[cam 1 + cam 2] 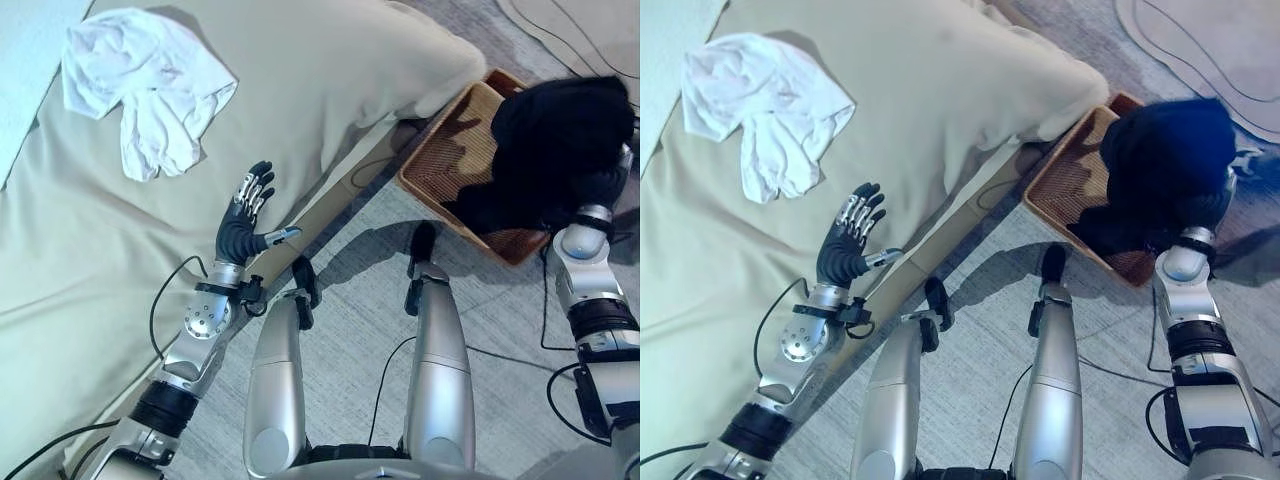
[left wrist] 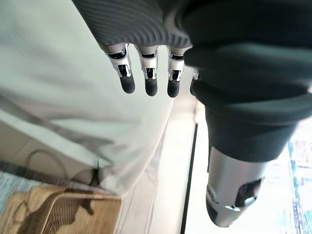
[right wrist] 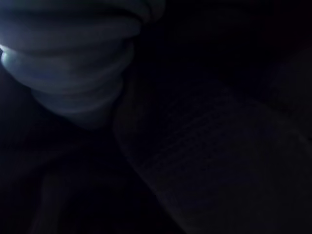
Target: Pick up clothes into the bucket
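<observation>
The right hand [image 1: 600, 185] is buried in a dark garment [image 1: 560, 140] that hangs over the basket [image 1: 440, 165] on the floor; the cloth hides its fingers, so I cannot tell whether they grip it. The right wrist view is nearly black, probably fabric against the lens. To finish this step well, the hand should be well inside the basket's rim before letting go, so that no sleeve drapes over the edge, then lift straight up clear of the cloth.

The left hand [image 1: 248, 215] hovers over the bed [image 1: 350, 70] with fingers straight and spread, holding nothing. A white garment [image 1: 145, 85] lies crumpled on the pale sheet well beyond it, probably the next pickup. The basket sits just beside the bed's corner on grey flooring.
</observation>
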`<state>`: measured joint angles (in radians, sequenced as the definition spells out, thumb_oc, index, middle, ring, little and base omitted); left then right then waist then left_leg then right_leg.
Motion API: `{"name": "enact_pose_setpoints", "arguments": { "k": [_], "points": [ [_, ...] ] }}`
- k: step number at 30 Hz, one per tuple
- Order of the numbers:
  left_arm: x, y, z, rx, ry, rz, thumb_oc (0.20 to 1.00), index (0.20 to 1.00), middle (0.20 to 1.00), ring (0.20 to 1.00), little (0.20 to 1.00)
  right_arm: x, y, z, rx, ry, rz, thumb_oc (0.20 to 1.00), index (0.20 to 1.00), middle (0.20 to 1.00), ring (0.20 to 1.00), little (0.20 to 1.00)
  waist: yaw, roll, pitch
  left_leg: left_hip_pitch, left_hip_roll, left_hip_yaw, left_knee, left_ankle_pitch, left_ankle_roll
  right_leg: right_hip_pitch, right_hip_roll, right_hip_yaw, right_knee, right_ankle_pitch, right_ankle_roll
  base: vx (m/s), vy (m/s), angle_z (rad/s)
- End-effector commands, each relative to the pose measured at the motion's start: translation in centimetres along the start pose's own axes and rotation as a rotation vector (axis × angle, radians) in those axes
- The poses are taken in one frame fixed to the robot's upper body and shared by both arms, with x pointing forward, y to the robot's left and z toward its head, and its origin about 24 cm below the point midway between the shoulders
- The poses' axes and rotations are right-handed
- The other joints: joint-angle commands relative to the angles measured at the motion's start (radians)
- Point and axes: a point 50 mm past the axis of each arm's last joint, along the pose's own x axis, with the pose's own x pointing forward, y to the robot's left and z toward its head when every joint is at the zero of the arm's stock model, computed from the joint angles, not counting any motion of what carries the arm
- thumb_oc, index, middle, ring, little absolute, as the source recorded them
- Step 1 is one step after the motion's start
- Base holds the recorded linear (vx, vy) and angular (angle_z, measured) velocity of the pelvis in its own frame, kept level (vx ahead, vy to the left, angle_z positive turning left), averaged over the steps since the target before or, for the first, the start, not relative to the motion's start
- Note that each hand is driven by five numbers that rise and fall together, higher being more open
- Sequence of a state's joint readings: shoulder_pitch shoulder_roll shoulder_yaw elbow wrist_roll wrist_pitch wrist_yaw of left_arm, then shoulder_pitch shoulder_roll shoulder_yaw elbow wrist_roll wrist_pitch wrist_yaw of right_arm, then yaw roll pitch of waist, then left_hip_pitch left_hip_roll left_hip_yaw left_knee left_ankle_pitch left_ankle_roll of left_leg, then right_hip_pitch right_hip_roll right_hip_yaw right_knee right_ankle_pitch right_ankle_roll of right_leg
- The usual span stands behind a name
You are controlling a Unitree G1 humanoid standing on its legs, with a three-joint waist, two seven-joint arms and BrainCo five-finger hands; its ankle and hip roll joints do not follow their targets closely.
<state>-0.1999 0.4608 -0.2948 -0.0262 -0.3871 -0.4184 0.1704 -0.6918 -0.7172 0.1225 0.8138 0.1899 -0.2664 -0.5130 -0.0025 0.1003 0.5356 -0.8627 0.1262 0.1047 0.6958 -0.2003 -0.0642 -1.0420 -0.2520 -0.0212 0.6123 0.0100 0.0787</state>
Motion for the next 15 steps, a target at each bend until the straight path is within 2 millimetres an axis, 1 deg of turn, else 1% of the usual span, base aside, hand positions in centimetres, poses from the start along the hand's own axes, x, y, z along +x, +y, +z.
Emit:
{"name": "enact_pose_setpoints", "arguments": {
  "k": [1, 3, 8, 11, 15],
  "points": [
    [-0.1, -0.3, 2.3, -0.046, -0.128, 0.006, 1.000, 1.000, 1.000, 1.000, 1.000, 1.1, -0.3, 1.2, -0.107, -0.070, 0.015, 0.200, 0.200, 0.200, 0.200, 0.200, -0.021, 0.006, -0.055, -0.076, 0.009, -0.083, -0.003, 0.046, -0.024, 0.047, -0.047, 0.041, 0.133, -0.113, 0.068, 0.08, -0.033, -0.14],
    [0.0, -0.5, 2.8, -0.051, -0.150, 0.001, 1.000, 1.000, 1.000, 1.000, 1.000, 1.6, 0.1, 1.6, -0.171, -0.074, 0.037, 0.200, 0.200, 0.200, 0.200, 0.200, -0.018, 0.010, -0.059, -0.123, 0.008, -0.090, 0.040, 0.033, -0.022, 0.001, -0.047, 0.047, 0.176, -0.129, 0.063, 0.05, -0.011, 0.00],
    [-0.1, -0.8, 3.4, -0.068, -0.168, -0.006, 1.000, 1.000, 1.000, 1.000, 1.000, 2.6, -0.4, 1.1, -0.289, -0.020, 0.029, 0.200, 0.200, 0.200, 0.200, 0.200, -0.007, 0.018, -0.065, -0.206, -0.005, -0.101, 0.117, 0.013, -0.019, -0.079, -0.049, 0.061, 0.253, -0.152, 0.053, 0.01, -0.003, 0.00],
    [-0.3, -0.9, 3.3, -0.070, -0.159, -0.010, 1.000, 1.000, 1.000, 1.000, 1.000, 3.0, -1.2, 0.5, -0.412, 0.005, 0.030, 0.200, 0.200, 0.200, 0.200, 0.200, 0.000, 0.018, -0.067, -0.232, -0.010, -0.109, 0.136, 0.009, -0.018, -0.108, -0.050, 0.066, 0.275, -0.156, 0.052, 0.01, 0.003, 0.09],
    [-0.4, -0.9, 3.0, -0.063, -0.138, -0.007, 1.000, 1.000, 1.000, 1.000, 1.000, 3.1, -2.1, -0.6, -0.521, 0.060, 0.017, 0.200, 0.200, 0.200, 0.200, 0.200, -0.001, 0.017, -0.076, -0.239, -0.017, -0.109, 0.126, 0.015, -0.018, -0.112, -0.055, 0.064, 0.272, -0.155, 0.050, 0.01, -0.001, 0.04]
  ]
}}
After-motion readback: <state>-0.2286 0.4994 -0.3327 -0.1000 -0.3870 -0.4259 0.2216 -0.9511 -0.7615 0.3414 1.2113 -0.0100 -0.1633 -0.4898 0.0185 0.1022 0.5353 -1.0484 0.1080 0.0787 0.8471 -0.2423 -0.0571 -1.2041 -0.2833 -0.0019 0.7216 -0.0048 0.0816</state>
